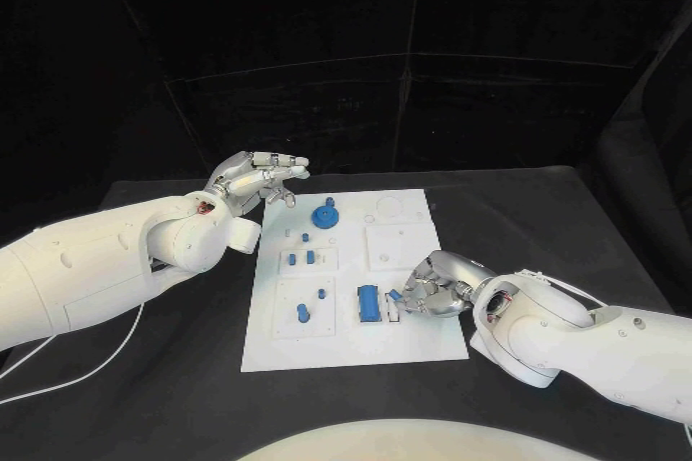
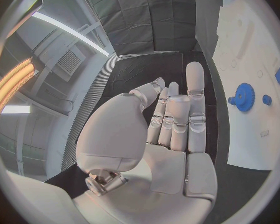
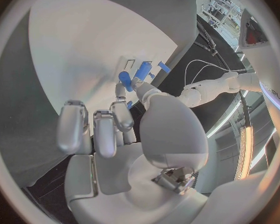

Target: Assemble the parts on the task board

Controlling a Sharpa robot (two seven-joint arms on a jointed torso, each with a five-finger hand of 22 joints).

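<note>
**Right hand at the blue parts, left hand empty beside the board**

The right hand (image 1: 438, 284) is above the task board (image 1: 353, 353) at about 4 o'clock, its fingertips (image 3: 124, 78) on a small blue part (image 1: 394, 296), beside a larger blue block (image 1: 371, 303). The left hand (image 1: 260, 178) hovers off the board's 11 o'clock corner, fingers straight and close together, holding nothing. A blue gear (image 1: 326, 216) stands at 12 o'clock, near this hand.

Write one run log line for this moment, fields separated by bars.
left robot hand: empty, beside board | right robot hand: fingertips at blue parts | gear: on board
</note>
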